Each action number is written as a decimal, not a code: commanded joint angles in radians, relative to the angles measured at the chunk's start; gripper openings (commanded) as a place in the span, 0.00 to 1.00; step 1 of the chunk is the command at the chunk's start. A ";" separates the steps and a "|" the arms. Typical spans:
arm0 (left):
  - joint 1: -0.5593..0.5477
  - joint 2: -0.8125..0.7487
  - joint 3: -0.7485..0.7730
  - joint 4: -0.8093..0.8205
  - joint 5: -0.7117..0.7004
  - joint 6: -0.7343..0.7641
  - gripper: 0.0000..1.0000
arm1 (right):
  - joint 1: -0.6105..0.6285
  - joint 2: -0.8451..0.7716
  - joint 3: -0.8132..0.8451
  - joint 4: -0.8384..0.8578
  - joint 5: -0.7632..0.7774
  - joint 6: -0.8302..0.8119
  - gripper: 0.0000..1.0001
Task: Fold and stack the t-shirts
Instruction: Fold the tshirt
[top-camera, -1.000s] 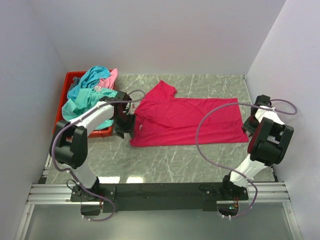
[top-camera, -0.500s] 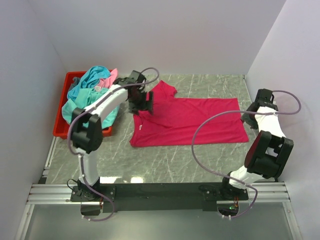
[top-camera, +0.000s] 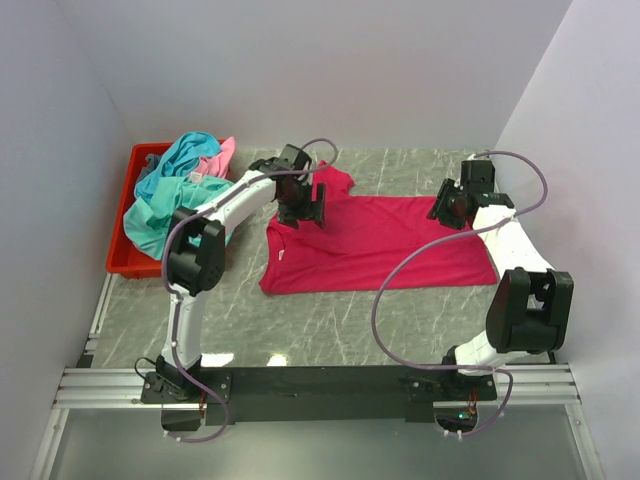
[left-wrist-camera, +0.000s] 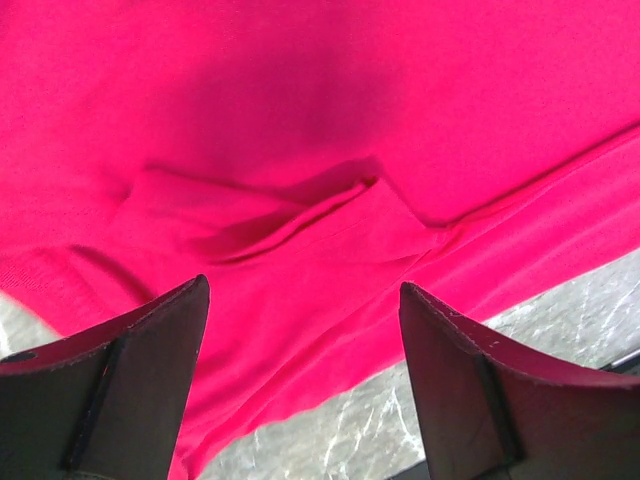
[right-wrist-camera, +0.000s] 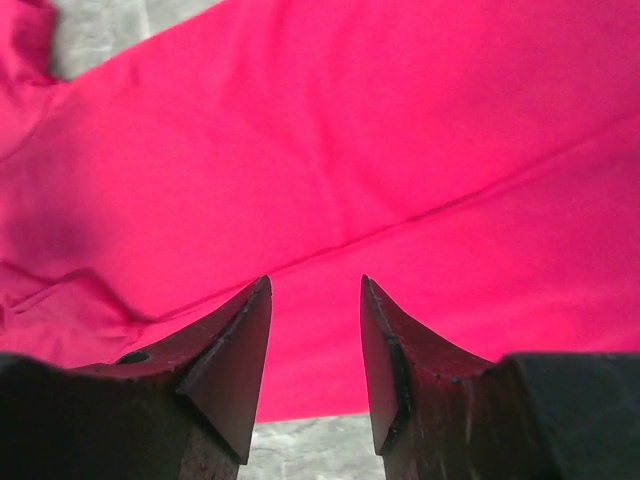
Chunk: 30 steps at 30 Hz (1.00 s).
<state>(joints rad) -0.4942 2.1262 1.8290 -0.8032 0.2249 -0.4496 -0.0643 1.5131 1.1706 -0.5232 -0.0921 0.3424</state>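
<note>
A magenta-red t-shirt (top-camera: 380, 245) lies spread flat on the marble table, collar to the left, one sleeve sticking up at the back. My left gripper (top-camera: 308, 205) hovers over its collar end, jaws open and empty; in the left wrist view (left-wrist-camera: 303, 290) the cloth (left-wrist-camera: 330, 120) shows a small fold. My right gripper (top-camera: 448, 208) is over the shirt's far right corner, jaws open and empty; the right wrist view (right-wrist-camera: 315, 285) shows the cloth (right-wrist-camera: 400, 150) and its hem edge. Teal and light pink t-shirts (top-camera: 180, 185) lie heaped in the bin.
A red plastic bin (top-camera: 122, 262) stands at the left edge of the table. White walls close in the left, back and right sides. The arms' base rail (top-camera: 320, 385) runs along the near edge.
My left gripper moved from the shirt's left edge up and right over the collar end. My right gripper swung from the table's right edge inward to the shirt's far right corner.
</note>
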 joint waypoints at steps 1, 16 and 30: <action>-0.049 0.047 0.049 0.050 0.018 0.072 0.82 | 0.021 0.010 0.034 0.052 -0.041 0.024 0.47; -0.099 0.143 0.076 0.140 -0.024 0.126 0.76 | 0.037 -0.060 -0.098 0.074 -0.069 0.009 0.45; -0.110 0.186 0.139 0.159 -0.079 0.144 0.65 | 0.040 -0.057 -0.100 0.065 -0.074 0.004 0.43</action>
<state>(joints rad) -0.5976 2.3035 1.9331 -0.6621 0.1680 -0.3317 -0.0319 1.4960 1.0710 -0.4786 -0.1616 0.3508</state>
